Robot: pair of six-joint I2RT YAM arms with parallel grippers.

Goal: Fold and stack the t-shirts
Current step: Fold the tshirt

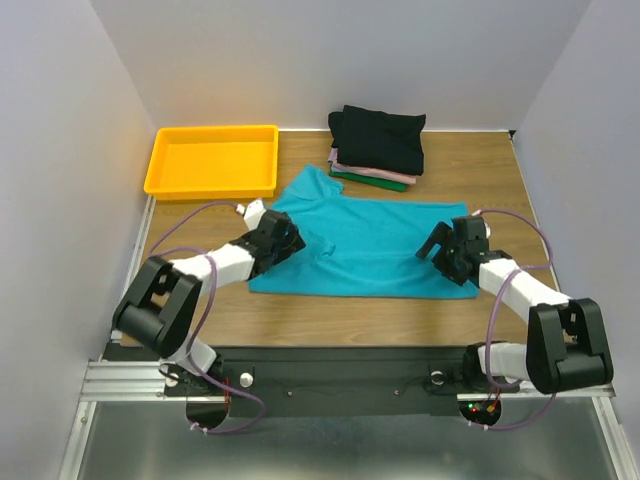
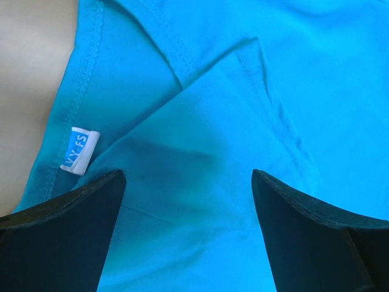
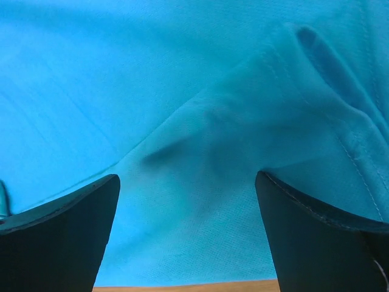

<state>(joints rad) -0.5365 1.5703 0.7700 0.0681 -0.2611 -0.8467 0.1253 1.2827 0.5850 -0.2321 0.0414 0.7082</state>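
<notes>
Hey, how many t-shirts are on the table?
4. A teal t-shirt lies partly folded mid-table. A black t-shirt, a pink t-shirt and a green t-shirt sit folded in one stack at the far edge, black on top. The stack may hide more.

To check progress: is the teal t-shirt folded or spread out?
Partly folded. The teal t-shirt lies with its near side folded over, far broader than the folded stack behind it.

Four t-shirts (image 1: 370, 245) and one yellow tray (image 1: 210, 165).
</notes>
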